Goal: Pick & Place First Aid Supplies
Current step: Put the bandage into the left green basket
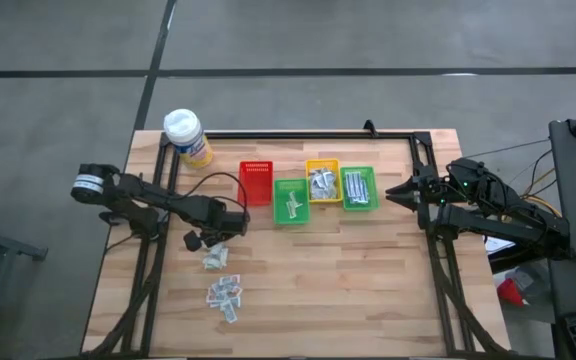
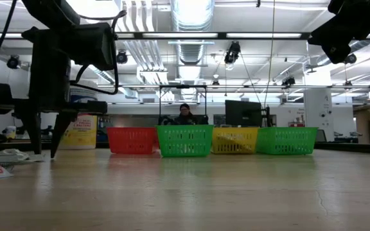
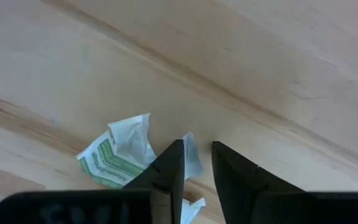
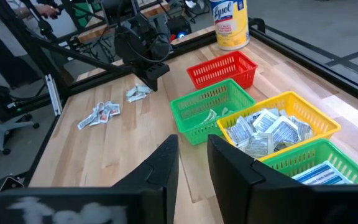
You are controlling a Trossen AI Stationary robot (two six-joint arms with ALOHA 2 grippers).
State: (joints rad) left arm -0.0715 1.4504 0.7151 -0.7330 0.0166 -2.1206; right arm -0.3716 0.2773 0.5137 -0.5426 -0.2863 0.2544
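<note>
A crumpled white packet with green stripes (image 3: 114, 155) lies on the table under my left gripper (image 3: 196, 148), which points down and is open by a narrow gap. One finger (image 3: 169, 165) stands over the packet's edge (image 3: 189, 155). In the high view this packet (image 1: 215, 259) lies just on the near side of the left gripper (image 1: 206, 240), and a second small pile (image 1: 225, 295) lies nearer the near edge. My right gripper (image 4: 193, 152) is open and waits in the air at the table's right side (image 1: 400, 192). My left gripper comes from above, pointing down, with one finger (image 3: 169, 165) over the thin edge (image 3: 189, 155) of the green-striped packet, which lies flat on the table. Whether the finger touches it, I cannot tell.
A row of small bins stands mid-table: red (image 1: 256, 182), green (image 1: 290, 201), yellow (image 1: 322, 180) holding silvery wrappers, and green (image 1: 359, 188) holding striped strips. A yellow bottle with white cap (image 1: 188, 137) stands at the far left corner. Bare wood lies toward the near edge.
</note>
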